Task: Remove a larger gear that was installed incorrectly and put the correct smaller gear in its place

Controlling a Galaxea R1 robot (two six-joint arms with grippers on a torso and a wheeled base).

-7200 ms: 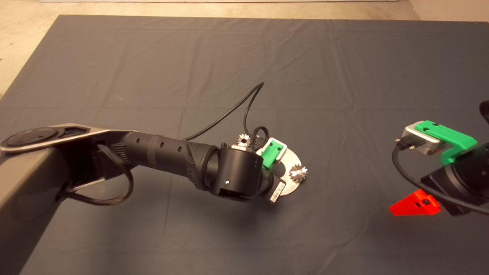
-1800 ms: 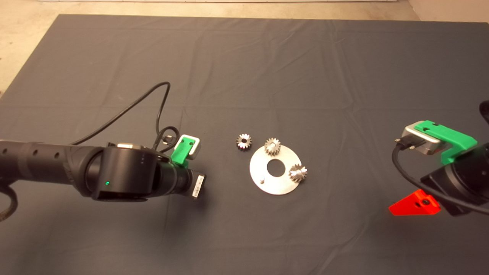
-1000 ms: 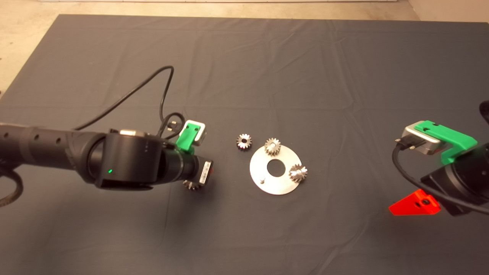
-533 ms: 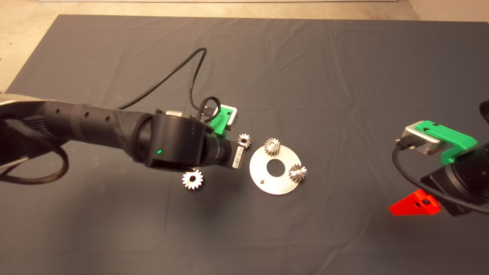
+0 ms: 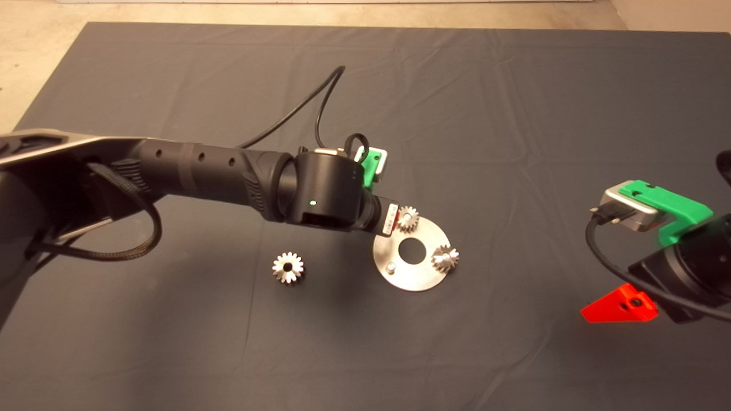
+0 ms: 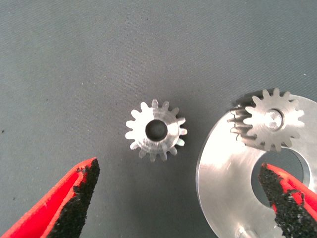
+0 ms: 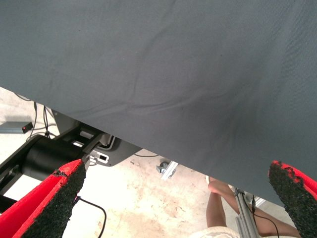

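Note:
The larger gear [image 5: 288, 267] lies flat on the dark mat, left of the round metal plate [image 5: 425, 275]. The left arm's wrist [image 5: 328, 191] hangs over the plate's left rim and hides its gripper in the head view. In the left wrist view my left gripper [image 6: 178, 168] is open and empty, and the smaller gear [image 6: 156, 131] lies loose on the mat ahead between the fingers, beside the plate [image 6: 223, 173]. A short-toothed gear [image 5: 408, 218] sits on a peg at the plate's far rim. My right gripper [image 7: 176, 168] is open and parked at the right edge.
A star-toothed gear [image 5: 445, 258] sits tilted on the plate's right rim, and a bare peg [image 5: 391, 266] stands at its near left. A black cable [image 5: 320, 108] loops behind the left wrist. A person's leg [image 7: 218, 208] shows beyond the mat's edge.
The left arm has moved right, away from the larger gear it left on the mat. It now hangs over the loose smaller gear beside the plate. The right arm has not moved.

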